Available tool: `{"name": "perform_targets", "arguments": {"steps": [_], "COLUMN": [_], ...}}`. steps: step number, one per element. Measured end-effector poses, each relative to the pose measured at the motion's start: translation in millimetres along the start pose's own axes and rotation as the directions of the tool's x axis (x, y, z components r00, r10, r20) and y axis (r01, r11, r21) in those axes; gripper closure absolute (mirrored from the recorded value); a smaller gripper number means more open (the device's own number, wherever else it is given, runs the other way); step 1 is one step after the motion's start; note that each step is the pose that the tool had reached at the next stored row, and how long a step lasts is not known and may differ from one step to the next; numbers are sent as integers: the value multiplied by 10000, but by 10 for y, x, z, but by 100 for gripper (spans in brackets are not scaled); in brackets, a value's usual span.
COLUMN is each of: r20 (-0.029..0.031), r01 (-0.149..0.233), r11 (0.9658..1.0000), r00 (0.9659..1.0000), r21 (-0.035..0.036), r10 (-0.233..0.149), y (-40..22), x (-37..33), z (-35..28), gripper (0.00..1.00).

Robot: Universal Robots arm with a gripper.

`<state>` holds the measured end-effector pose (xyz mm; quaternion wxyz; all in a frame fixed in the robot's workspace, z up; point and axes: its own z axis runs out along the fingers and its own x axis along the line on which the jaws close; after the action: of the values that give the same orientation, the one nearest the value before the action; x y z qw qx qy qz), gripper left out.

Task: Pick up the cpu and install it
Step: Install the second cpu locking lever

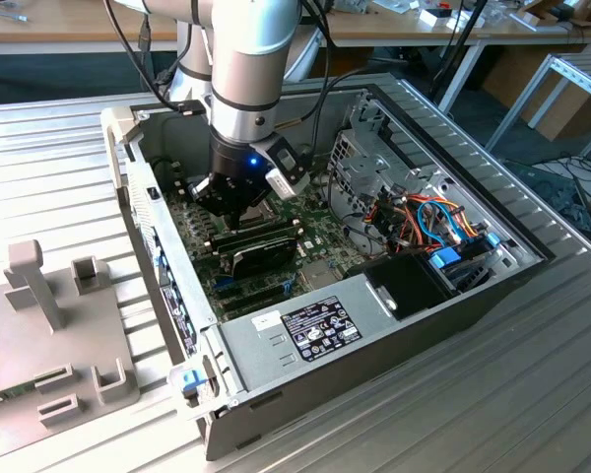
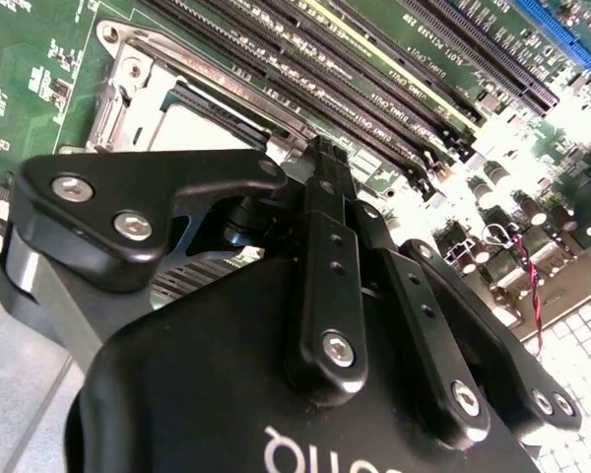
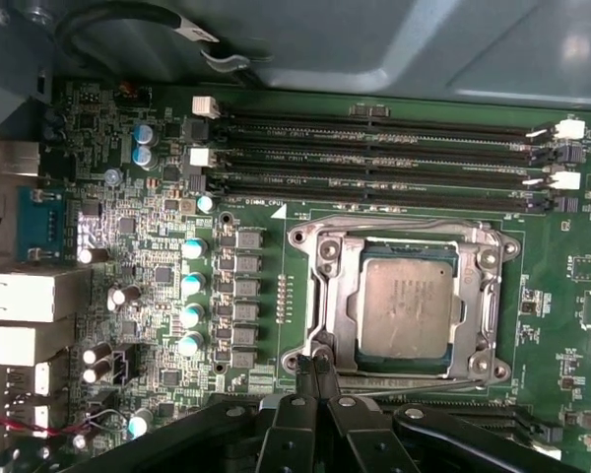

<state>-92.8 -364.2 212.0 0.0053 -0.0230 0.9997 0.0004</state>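
The cpu (image 3: 406, 305), a flat square chip with a dull silver-grey top, lies inside the dark socket with its metal frame (image 3: 320, 258) on the green motherboard (image 3: 138, 227). A pale corner of the cpu (image 2: 192, 130) also shows in the second wrist view, beyond the fingers. My gripper (image 3: 318, 363) is shut, its black fingers (image 2: 320, 182) pressed together with nothing between them. The tips sit at the socket frame's edge, just beside the cpu. In the exterior view the gripper (image 1: 234, 212) reaches down into the open computer case, close above the board.
Long black memory slots (image 3: 374, 158) run along one side of the socket, and rows of capacitors (image 3: 191, 296) along another. A black module (image 1: 261, 251), the power supply (image 1: 315, 325), a drive cage (image 1: 369, 163) and coloured cables (image 1: 433, 222) crowd the case. A grey fixture (image 1: 59, 325) stands outside it.
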Motion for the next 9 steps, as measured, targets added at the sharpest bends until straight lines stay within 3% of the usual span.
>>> {"name": "perform_targets", "arguments": {"steps": [2,9], "r20": [1,3], "r01": [-2,-1], "r11": [10000,10000], "r00": [10000,10000], "r21": [-34,-38], "r10": [2,1], "y": [1,-15], "x": [2,2], "z": [1,3], "gripper": [89,89]}}
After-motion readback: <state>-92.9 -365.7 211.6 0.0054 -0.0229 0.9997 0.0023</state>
